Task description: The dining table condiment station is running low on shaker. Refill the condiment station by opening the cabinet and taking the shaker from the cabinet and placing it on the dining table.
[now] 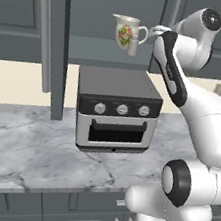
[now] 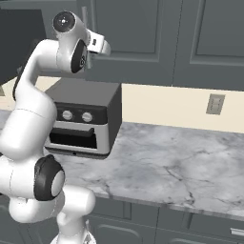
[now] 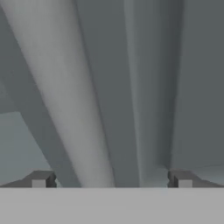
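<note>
Shaker (image 1: 132,47) beside pitcher (image 1: 126,31) inside cabinet (image 1: 109,51)

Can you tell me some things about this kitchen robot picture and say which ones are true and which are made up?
1. The shaker stands right beside the floral pitcher inside the open cabinet. True.
2. The gripper is squeezing the shaker. False: its jaws are wide open with nothing between them, close up to a pale bar handle.
3. A toaster oven sits on the marble counter. True.
4. The toaster oven's door is hanging open. False: it is closed.
5. The shaker is bigger than the pitcher. False: it is much smaller.
</note>
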You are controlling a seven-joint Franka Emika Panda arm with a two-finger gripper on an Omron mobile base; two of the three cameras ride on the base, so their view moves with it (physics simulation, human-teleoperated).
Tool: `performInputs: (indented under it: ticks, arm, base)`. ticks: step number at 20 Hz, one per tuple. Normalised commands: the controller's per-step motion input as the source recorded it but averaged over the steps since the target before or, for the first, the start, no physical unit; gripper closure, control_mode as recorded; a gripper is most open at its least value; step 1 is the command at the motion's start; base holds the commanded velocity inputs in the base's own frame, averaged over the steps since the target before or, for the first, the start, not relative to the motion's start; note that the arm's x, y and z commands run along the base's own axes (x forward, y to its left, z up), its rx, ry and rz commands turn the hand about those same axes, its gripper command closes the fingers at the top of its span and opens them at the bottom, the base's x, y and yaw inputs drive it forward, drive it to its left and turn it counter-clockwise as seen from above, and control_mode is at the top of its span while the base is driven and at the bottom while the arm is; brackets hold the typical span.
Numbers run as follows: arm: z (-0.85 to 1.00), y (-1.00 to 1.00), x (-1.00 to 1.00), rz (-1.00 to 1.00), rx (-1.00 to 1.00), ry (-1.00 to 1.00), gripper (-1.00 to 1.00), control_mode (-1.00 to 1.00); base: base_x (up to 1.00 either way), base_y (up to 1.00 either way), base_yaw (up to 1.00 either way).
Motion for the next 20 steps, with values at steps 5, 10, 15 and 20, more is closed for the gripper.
performInputs:
  ticks: [5,10,15,20]
  arm:
    - [-0.05,0.0,0.56,0.0,-0.02,0.0,1.0,-1.0]
    - [-0.11,0.0,0.11,0.0,-0.02,-0.09,1.0,-1.0]
    - [-0.1,-0.14,-0.11,0.01,-0.03,-0.2,1.0,-1.0]
    - [-0.27,-0.79,-0.88,0.0,-0.06,-0.34,1.0,-1.0]
  base:
    - [0.0,0.0,0.0]
    - [0.0,0.0,0.0]
    - [0.0,0.0,0.0]
    - [0.0,0.0,0.0]
